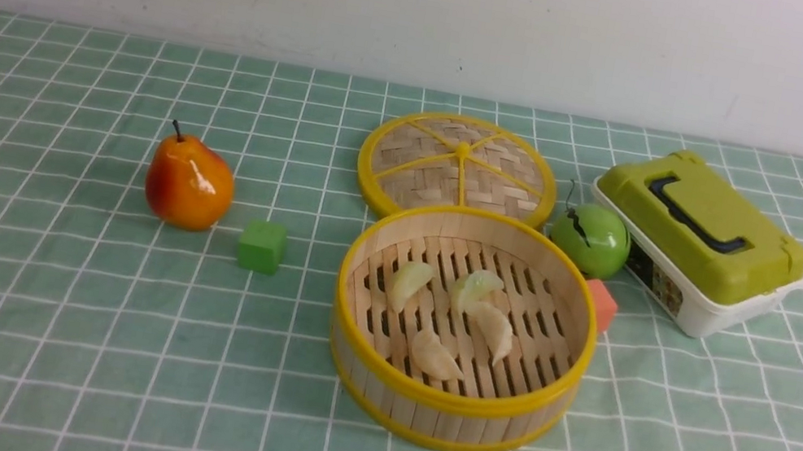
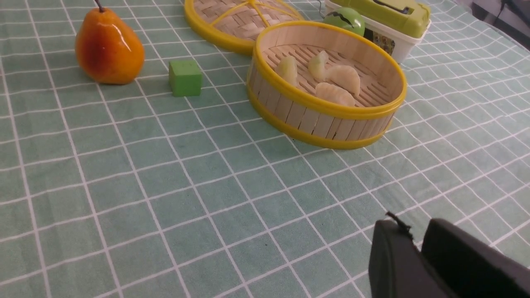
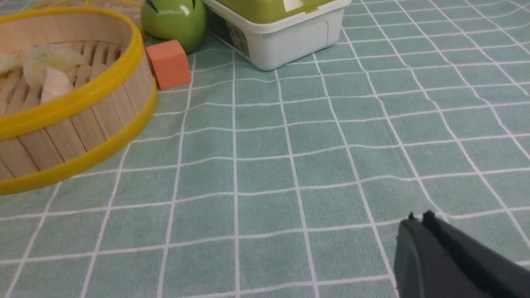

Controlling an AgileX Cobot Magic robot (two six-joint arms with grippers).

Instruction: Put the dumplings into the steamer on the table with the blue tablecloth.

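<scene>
Dumplings (image 1: 464,315): four are lying inside the steamer (image 1: 446,419), lower centre of the front view.
Remaining: seemingly nothing is waiting on the tablecloth (image 1: 61,331).
Left gripper (image 2: 418,252): slightly open, holding nothing.
Right gripper (image 3: 419,231): pressed together, holding nothing.

My grippers show as matte black, the left gripper (image 2: 418,248) and the right gripper (image 3: 418,223) alike. The blue tablecloth (image 1: 21,324) is teal-green, crossed by thin white grid lines. The steamer (image 1: 446,415) has a pale wooden wall, yellow rims and a slatted floor; the dumplings (image 1: 473,312) inside range from cream to pale yellowish-green. The lid (image 1: 459,165) is woven tan with a yellow rim and yellow spokes. The pear (image 1: 189,181) shades from orange to red. One cube (image 1: 262,245) is green, the other cube (image 1: 602,303) salmon-orange. The apple (image 1: 590,239) is glossy green. The box (image 1: 699,241) has an olive-green top with a dark handle over a white base.
</scene>
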